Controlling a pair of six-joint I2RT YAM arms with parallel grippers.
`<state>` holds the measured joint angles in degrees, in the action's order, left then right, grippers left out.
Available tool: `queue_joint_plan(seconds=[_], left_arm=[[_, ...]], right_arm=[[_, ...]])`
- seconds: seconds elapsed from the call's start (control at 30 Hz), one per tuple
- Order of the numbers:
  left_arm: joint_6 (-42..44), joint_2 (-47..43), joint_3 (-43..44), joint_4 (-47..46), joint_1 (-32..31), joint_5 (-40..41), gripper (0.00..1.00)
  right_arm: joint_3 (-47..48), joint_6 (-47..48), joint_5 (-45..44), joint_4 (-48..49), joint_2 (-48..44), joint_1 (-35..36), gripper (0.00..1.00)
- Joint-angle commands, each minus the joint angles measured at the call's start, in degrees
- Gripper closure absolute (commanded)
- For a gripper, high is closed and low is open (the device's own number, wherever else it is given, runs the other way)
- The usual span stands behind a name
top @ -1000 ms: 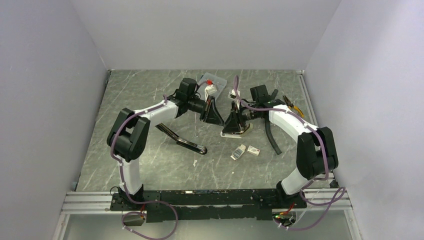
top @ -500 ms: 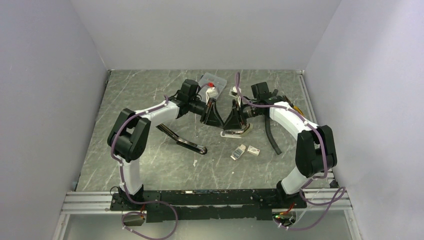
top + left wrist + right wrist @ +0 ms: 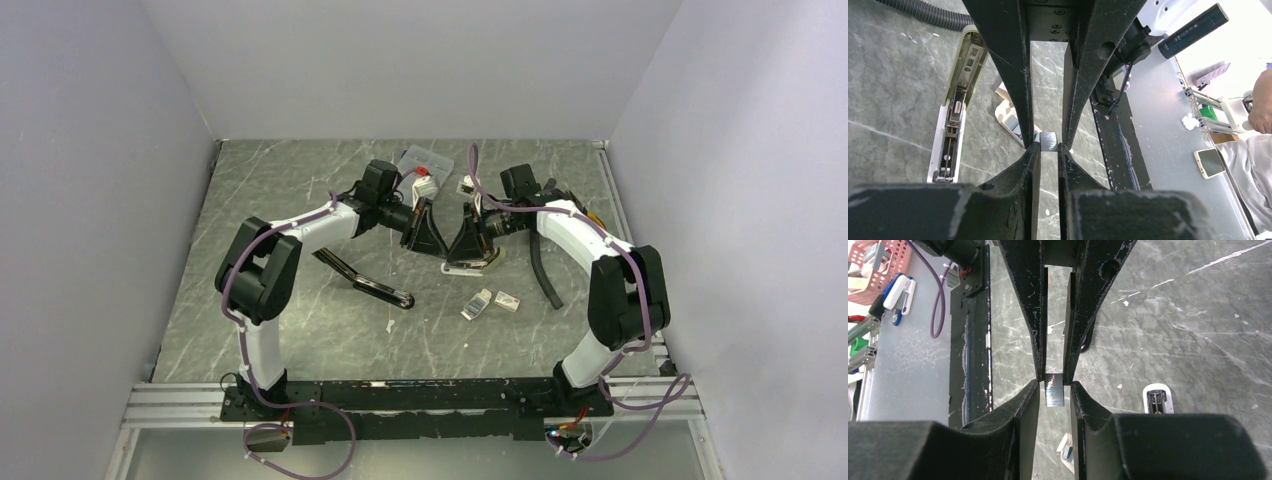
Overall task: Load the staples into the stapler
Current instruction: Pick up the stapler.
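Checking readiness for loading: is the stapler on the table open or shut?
Open. In the left wrist view the stapler lies unfolded on the table, its white cover swung back and the metal channel exposed.

The left claw (image 3: 1049, 147), pinched nearly closed, meets the slightly parted right claw (image 3: 1054, 385) tip to tip.

Robotics laboratory: two robot arms, left arm (image 3: 300, 225) and right arm (image 3: 580, 235), stand bolted to an aluminium rail (image 3: 180, 400) at the near edge of a grey marbled table (image 3: 300, 330) boxed in by plain white panels (image 3: 400, 70); purple cables (image 3: 942, 295) trail from them; nearer than the rail, a white-sleeved person (image 3: 1248, 170), a phone (image 3: 1209, 162) and a pink perforated basket (image 3: 878, 255) mark a working bench area.
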<state>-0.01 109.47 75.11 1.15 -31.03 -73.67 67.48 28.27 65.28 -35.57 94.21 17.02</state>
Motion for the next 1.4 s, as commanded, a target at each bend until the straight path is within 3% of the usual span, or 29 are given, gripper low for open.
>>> queue_joint_plan(seconds=[0.0,0.53,0.67,1.0,1.2,1.37], left_arm=[[0.50,-1.53,1.47,-0.76,-0.44,-2.20,0.97],[-1.62,-0.62,1.67,-1.82,-0.45,-1.02,0.96],[-0.96,-0.32,1.88,-1.29,-0.53,-0.39,0.89],[2.69,-1.91,2.32,2.41,0.39,4.95,0.59],[-4.04,-3.77,0.23,-2.70,5.52,6.40,0.53],[-2.45,-6.11,-0.20,0.30,10.43,8.88,0.52]], right_arm=[[1.87,3.34,0.82,-0.47,-0.16,-0.23,0.72],[1.79,3.46,0.80,0.00,-1.13,-0.23,0.80],[2.04,4.39,0.37,-0.51,-1.31,-0.23,0.84],[3.04,9.85,-5.27,-4.58,-1.64,-0.23,0.91],[0.87,14.32,-14.88,-3.99,-3.23,0.09,0.92],[-1.65,18.90,-24.18,-0.82,-3.11,1.30,0.92]])
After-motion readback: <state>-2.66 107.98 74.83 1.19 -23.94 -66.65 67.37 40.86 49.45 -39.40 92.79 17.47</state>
